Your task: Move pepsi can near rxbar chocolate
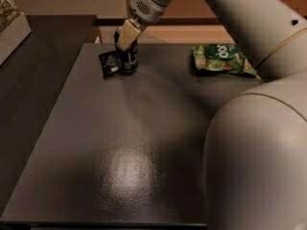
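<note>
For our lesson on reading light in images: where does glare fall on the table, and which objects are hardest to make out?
Camera view: dim warm light; a pale glare patch lies on the table near its front edge. Camera view: the pepsi can and rxbar chocolate, far left, nearly merge with the dark top; the gripper is at the can's top.

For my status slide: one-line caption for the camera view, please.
Gripper grips the pepsi can standing on the dark table beside the rxbar chocolate, green snack bag lying apart.
</note>
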